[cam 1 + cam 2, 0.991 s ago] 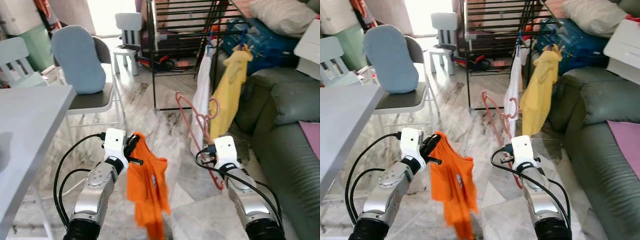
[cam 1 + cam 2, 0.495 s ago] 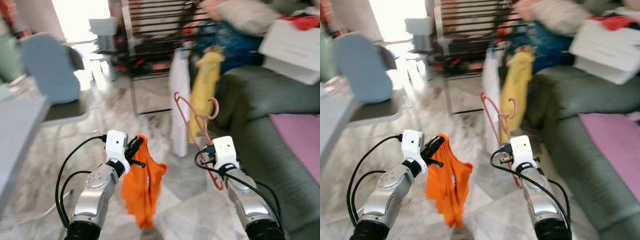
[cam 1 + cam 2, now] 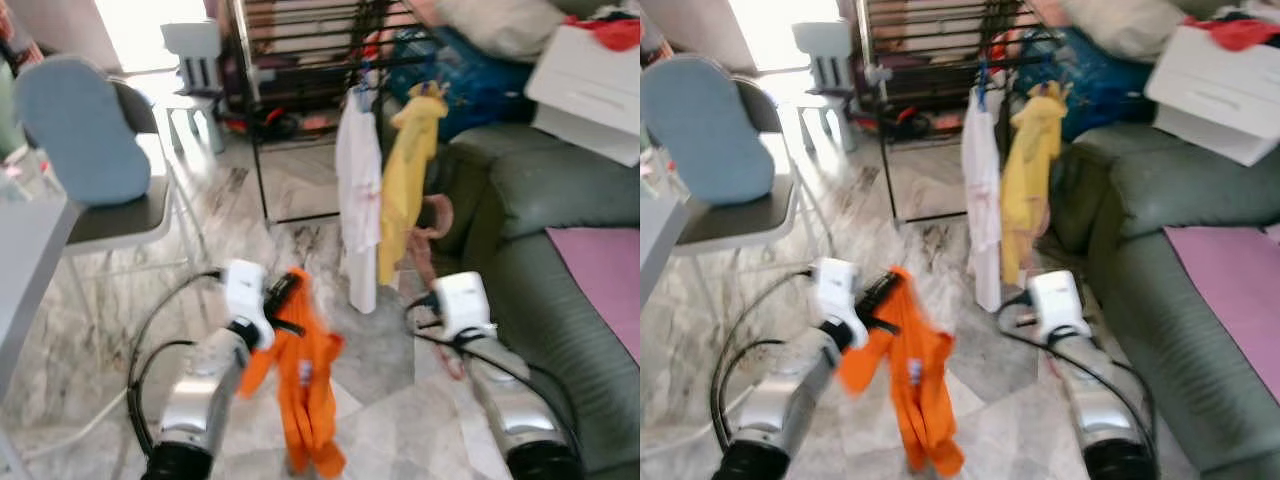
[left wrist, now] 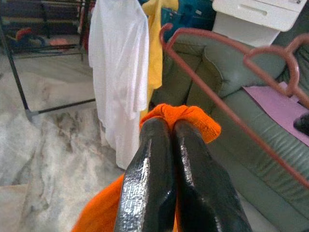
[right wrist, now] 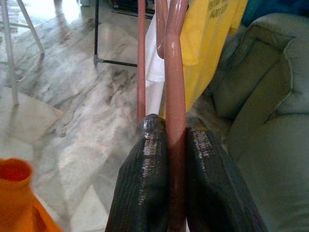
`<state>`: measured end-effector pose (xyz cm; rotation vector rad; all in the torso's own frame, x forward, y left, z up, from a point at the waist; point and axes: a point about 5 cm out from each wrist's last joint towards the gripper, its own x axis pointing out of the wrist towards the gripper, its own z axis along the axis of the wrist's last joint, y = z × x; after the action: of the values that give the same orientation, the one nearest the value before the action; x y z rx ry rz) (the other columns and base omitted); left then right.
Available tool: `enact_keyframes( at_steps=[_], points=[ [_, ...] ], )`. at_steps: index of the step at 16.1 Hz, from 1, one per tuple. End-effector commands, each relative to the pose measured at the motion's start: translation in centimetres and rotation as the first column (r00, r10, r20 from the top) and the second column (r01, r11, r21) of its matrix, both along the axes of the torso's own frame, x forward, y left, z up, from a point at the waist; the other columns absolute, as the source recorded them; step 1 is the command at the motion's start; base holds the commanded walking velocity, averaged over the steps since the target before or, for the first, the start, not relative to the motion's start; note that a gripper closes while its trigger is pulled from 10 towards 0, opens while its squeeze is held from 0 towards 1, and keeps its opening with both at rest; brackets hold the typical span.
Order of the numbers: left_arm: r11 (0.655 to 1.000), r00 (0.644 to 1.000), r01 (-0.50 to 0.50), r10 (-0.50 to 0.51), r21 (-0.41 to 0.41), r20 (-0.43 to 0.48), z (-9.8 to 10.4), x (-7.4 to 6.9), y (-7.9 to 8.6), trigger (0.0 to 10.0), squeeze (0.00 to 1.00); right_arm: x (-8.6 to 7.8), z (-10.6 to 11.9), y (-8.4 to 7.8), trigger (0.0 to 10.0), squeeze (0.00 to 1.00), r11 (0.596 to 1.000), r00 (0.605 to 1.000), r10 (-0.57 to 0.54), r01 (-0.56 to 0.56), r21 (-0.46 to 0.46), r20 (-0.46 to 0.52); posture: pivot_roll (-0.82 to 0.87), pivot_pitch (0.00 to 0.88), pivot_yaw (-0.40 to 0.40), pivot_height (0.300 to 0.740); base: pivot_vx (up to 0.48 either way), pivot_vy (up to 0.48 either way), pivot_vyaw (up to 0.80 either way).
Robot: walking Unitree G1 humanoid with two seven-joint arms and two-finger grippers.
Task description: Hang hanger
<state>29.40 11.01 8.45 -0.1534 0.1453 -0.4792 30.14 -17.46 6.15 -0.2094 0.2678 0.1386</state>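
An orange shirt hangs from my left gripper, which is shut on a bunched fold at its top. My right gripper is shut on a bar of a pink hanger. The hanger's hook rises ahead of that gripper, beside the sofa. In the left wrist view the hanger runs just past the shirt, to the right of it. Ahead stands a black drying rack with a white garment and a yellow garment hung on it.
A green sofa fills the right side, with a purple cushion and a white box on it. On the left are a chair with a blue cushion and a grey table's edge. Marble floor lies between.
The camera has swung, so the whole scene shifted. The orange shirt has swung. The hanger now leans farther towards the sofa. Both grippers keep their hold.
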Motion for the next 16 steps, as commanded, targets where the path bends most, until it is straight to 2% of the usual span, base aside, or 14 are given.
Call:
enact_keyframes(
  at_steps=[1, 6, 12, 14, 16],
  points=[
    [0.999, 0.999, -0.029, 0.029, 0.016, 0.022, 0.34, 0.0, 1.27, 10.0, 0.0, 0.23, 0.54, 1.57, 10.0, 0.0, 0.999, 0.999, 0.043, -0.044, 0.024, 0.024, -0.18, 0.0, 0.029, 0.74, 0.0, 0.0, 0.0],
    [0.999, 0.999, -0.033, 0.033, 0.004, 0.011, 0.26, -0.01, 1.26, 10.0, 0.0, 0.13, 0.43, 1.5, 10.0, 0.0, 0.999, 0.999, 0.04, -0.041, 0.022, 0.014, -0.18, 0.0, 0.028, 0.74, 0.0, 0.0, 0.0],
    [1.0, 1.0, -0.028, 0.027, 0.009, 0.007, 0.11, -0.21, 1.14, 10.0, 0.0, 0.11, 0.36, 1.65, 10.0, 0.0, 0.999, 0.999, 0.044, -0.044, 0.023, 0.009, -0.18, 0.0, 0.028, 0.74, 0.0, 0.0, -0.69],
    [1.0, 1.0, -0.026, 0.026, 0.011, 0.003, 0.05, -0.25, 1.15, 10.0, 0.0, 0.11, 0.4, 1.68, 10.0, 0.0, 0.999, 0.999, 0.044, -0.045, 0.024, 0.01, -0.18, 0.0, 0.026, 0.74, 0.0, 0.0, 0.0],
    [1.0, 1.0, -0.026, 0.026, 0.009, 0.002, -0.01, -0.29, 1.15, 10.0, 0.0, 0.12, 0.42, 1.71, 10.0, 0.0, 0.999, 0.999, 0.045, -0.046, 0.024, 0.012, -0.18, 0.0, 0.027, 0.74, 0.0, 0.383, 0.0]
  ],
)
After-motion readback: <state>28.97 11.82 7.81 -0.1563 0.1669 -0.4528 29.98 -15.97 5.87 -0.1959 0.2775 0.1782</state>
